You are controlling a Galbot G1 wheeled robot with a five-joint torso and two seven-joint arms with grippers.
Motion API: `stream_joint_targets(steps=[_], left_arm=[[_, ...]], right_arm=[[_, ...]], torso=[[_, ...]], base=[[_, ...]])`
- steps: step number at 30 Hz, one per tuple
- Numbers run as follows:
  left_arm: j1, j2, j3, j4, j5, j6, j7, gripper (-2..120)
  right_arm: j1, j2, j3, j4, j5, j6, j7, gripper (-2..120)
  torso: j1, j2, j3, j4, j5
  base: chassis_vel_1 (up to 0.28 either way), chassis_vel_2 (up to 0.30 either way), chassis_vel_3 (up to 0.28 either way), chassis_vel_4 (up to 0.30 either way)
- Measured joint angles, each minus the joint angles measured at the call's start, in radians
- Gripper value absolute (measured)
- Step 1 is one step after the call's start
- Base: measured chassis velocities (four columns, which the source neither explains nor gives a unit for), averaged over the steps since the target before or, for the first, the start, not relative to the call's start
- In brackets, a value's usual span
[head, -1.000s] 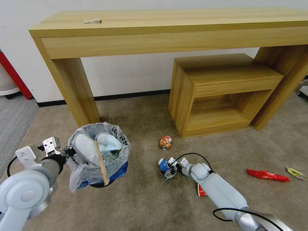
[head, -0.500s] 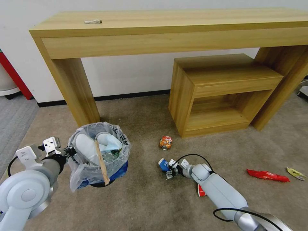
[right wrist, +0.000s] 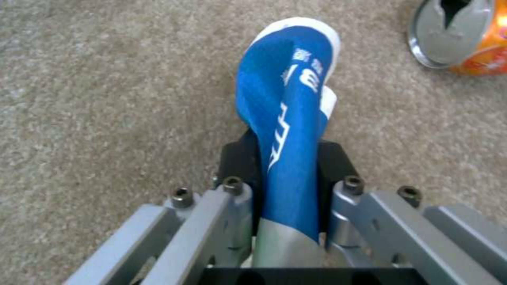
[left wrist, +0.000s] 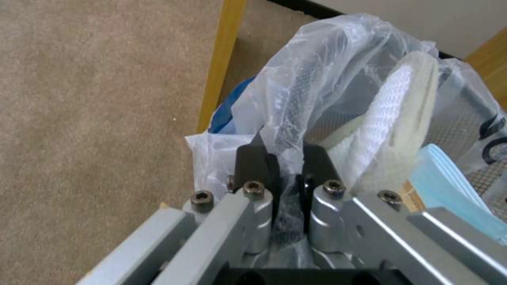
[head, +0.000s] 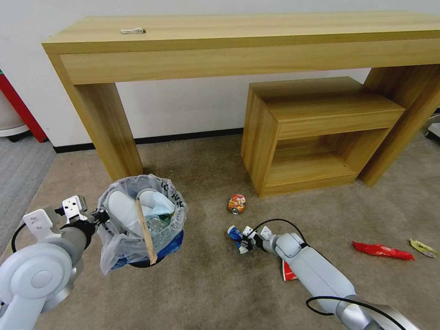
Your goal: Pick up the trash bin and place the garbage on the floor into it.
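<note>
Squeezed flatter since before, blue cup (right wrist: pixel 288 118) in right hand (head: pixel 246 240), orange can (head: pixel 236 203) nearby.

High head view down on carpet (head: pixel 206 284); wrist views close over each claw.

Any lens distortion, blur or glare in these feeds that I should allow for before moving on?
Head view: wide-angle bowing, the long wooden table curves and its legs splay; light is even, shadows soft. Left wrist view: left gripper and the trash bin liner look soft up close, with mild sheen on the plastic. Right wrist view: right gripper shut on the blue cup, print readable, carpet edges blurred.
</note>
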Motion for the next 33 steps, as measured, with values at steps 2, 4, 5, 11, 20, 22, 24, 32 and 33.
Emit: stream_joint_targets(steps=[2,4,5,11,20,22,24,32,33], left_arm=[[0.001,0.0,0.0,-0.001,0.001,0.0,0.0,3],[0.001,0.0,0.0,-0.003,0.001,0.0,0.0,3],[0.001,0.0,0.0,-0.004,0.002,0.0,0.0,3],[0.004,0.004,0.008,-0.016,0.003,-0.001,-0.001,3],[0.023,0.02,0.032,-0.029,0.002,-0.002,-0.001,3],[0.03,0.022,0.05,-0.032,0.001,-0.002,-0.001,3],[0.034,0.022,0.063,-0.034,0.001,-0.002,-0.001,3],[0.047,0.015,0.094,-0.047,-0.004,0.001,-0.001,3],[0.05,0.013,0.096,-0.049,-0.006,0.001,0.001,3]], right_arm=[[-0.004,-0.009,0.003,0.022,0.016,0.0,0.012,10],[-0.008,-0.017,0.007,0.041,0.026,0.001,0.016,9],[-0.011,-0.025,0.01,0.061,0.036,0.001,0.019,9],[-0.042,-0.11,0.039,0.226,0.102,0.001,0.028,8],[-0.066,-0.243,0.092,0.54,0.246,0.0,0.041,8],[-0.062,-0.27,0.095,0.617,0.319,0.001,0.041,8],[-0.054,-0.279,0.092,0.656,0.368,0.009,0.036,7],[0.008,-0.267,0.037,0.758,0.543,0.111,-0.065,7],[0.014,-0.261,0.018,0.766,0.574,0.126,-0.092,7]], torso=[[0.0,0.0,0.0,-0.0001,0.0],[0.0,0.0,0.0,-0.0001,0.0],[0.0,0.0,0.0,-0.0001,0.0001],[0.0,0.0,0.0,-0.0002,0.0001],[0.0,0.0,0.0,-0.0002,-0.0001],[0.0,0.0,0.0,-0.0002,0.0001],[0.0,0.0,0.0,-0.0002,0.0],[0.0,0.0,0.0,0.0,-0.0001],[0.0,0.0,0.0,0.0,-0.0001]], base=[[0.0,0.0,0.0,0.0],[0.0,0.0,0.0,0.0],[0.0,0.0,0.0,0.0],[0.0,0.0,0.0,0.0],[0.0,0.0,0.0,0.0],[0.0,0.0,0.0,0.0],[0.0,0.0,0.0,0.0],[0.0,0.0,0.0,0.0],[0.0,0.0,0.0,0.0]])
